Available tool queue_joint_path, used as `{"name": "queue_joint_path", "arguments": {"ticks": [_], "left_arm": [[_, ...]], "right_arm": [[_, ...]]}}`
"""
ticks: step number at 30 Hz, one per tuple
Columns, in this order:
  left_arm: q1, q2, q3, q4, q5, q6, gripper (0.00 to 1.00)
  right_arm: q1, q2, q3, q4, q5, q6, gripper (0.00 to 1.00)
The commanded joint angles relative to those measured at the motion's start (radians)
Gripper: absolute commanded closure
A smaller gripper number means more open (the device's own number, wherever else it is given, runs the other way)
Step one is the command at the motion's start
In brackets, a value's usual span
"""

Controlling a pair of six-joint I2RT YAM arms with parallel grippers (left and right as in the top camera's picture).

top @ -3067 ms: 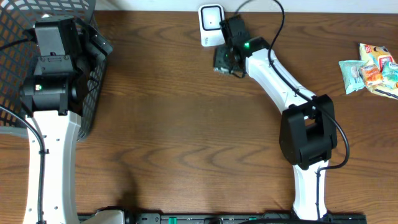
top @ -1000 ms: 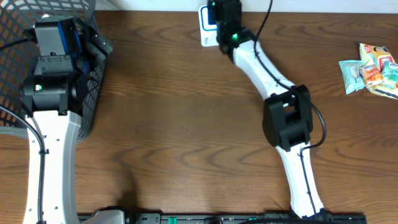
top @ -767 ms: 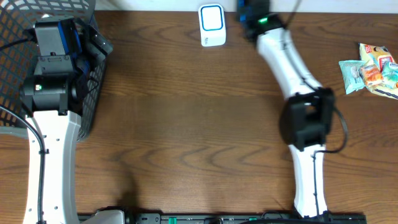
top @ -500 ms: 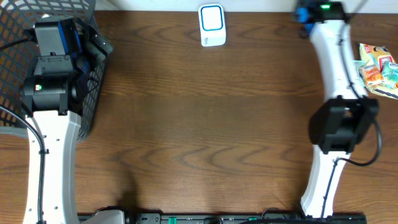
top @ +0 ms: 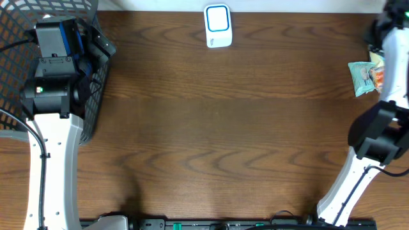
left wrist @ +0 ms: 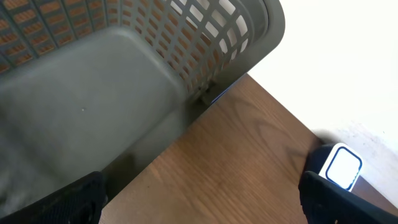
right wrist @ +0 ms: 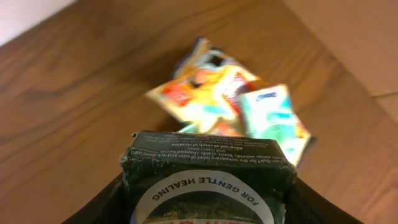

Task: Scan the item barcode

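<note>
While the right gripper [right wrist: 208, 190] is clamped on a dark green cardboard box [right wrist: 208, 155] with a round white label, its two dark fingers [right wrist: 102, 202] press against the box's left and right sides. The printed top edge of the box faces the wrist camera. Beyond the fingertips, past the far edge of the box, a heap of colourful snack packets [right wrist: 233, 102] lies blurred on the brown wooden table [right wrist: 74, 81]. Whether the box touches them cannot be told. From overhead the right arm [top: 383, 128] stands at the table's right edge and covers part of the packets [top: 362, 75].

The left gripper [left wrist: 202, 205] has its fingers [left wrist: 71, 199] spread wide apart with nothing between them. Their dark tips show at the lower corners of the wrist view. Ahead of the left finger rises the wall of a grey perforated plastic basket [left wrist: 124, 93]. Ahead of the right finger, well apart from it, sits the white barcode scanner with a blue-edged window [left wrist: 339, 167]. Overhead, the scanner [top: 218, 25] stands at the table's far edge, well apart from the right arm and the box.
</note>
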Motion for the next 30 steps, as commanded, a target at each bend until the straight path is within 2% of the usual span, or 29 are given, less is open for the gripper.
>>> {"name": "queue_joint_path", "arguments": {"ticks": [1, 2, 3, 4, 11, 18, 22, 30], "left_arm": [[0.004, -0.005, 0.002, -0.003, -0.002, -0.012, 0.02], [0.004, -0.005, 0.002, -0.003, -0.002, -0.012, 0.02], [0.004, -0.005, 0.002, -0.003, -0.002, -0.012, 0.02], [0.004, -0.005, 0.002, -0.003, -0.002, -0.011, 0.02], [0.004, -0.005, 0.002, -0.003, -0.002, -0.012, 0.02], [0.004, -0.005, 0.002, -0.003, -0.002, -0.012, 0.02], [0.004, -0.005, 0.002, -0.003, -0.002, -0.012, 0.02], [0.004, -0.005, 0.002, -0.003, -0.002, -0.012, 0.02]], "right_arm": [[-0.042, 0.004, 0.004, -0.011, -0.01, 0.014, 0.41], [-0.048, 0.005, 0.004, -0.018, -0.018, 0.014, 0.35], [-0.053, 0.005, 0.004, -0.025, -0.031, 0.014, 0.11], [-0.056, 0.005, 0.004, -0.03, -0.042, 0.013, 0.01], [-0.049, -0.012, 0.005, -0.063, -0.092, 0.014, 0.01], [-0.047, -0.153, 0.005, -0.15, -0.351, 0.014, 0.01], [-0.042, -0.275, 0.005, -0.275, -0.441, 0.06, 0.01], [-0.008, -0.484, 0.004, -0.576, -0.444, 0.11, 0.01]]}}
